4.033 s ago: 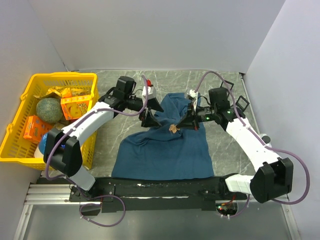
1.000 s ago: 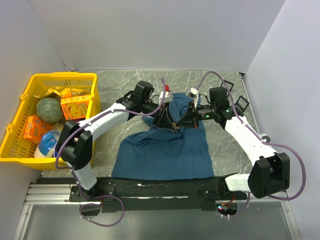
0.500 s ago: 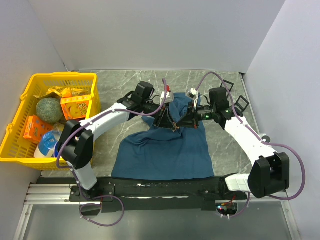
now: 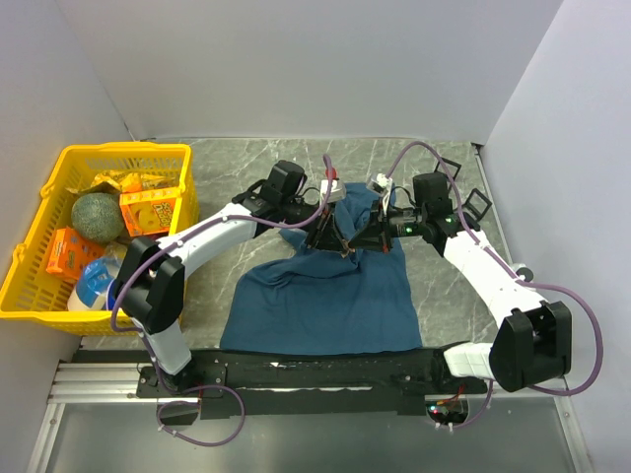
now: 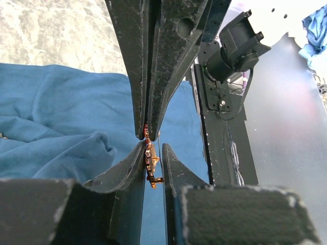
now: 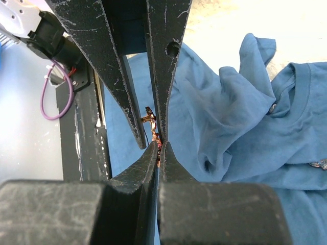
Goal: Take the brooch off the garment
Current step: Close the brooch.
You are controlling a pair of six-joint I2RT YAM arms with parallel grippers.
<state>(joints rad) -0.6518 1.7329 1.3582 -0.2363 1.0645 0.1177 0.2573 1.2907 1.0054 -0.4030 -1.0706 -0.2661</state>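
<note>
The garment (image 4: 315,305), a dark teal-blue T-shirt, lies spread in the middle of the table. Both grippers meet tip to tip over its upper part. The brooch (image 4: 344,249) is a small gold piece with red specks. My right gripper (image 6: 160,144) is shut on one end of the brooch (image 6: 152,121). My left gripper (image 5: 153,148) straddles the other end. There the brooch (image 5: 150,161) rests against one finger, with a slim gap to the other. Whether the pin is still in the cloth (image 5: 61,127) I cannot tell.
A yellow basket (image 4: 123,150) stands at the far left, holding a green melon (image 4: 96,217), orange boxes and other groceries. A black rail (image 4: 325,367) runs along the near table edge. Walls close in at the back and both sides.
The left arm has moved in a short way to the brooch. Over the last second its jaws have narrowed round it. The right gripper has stayed shut in place.
</note>
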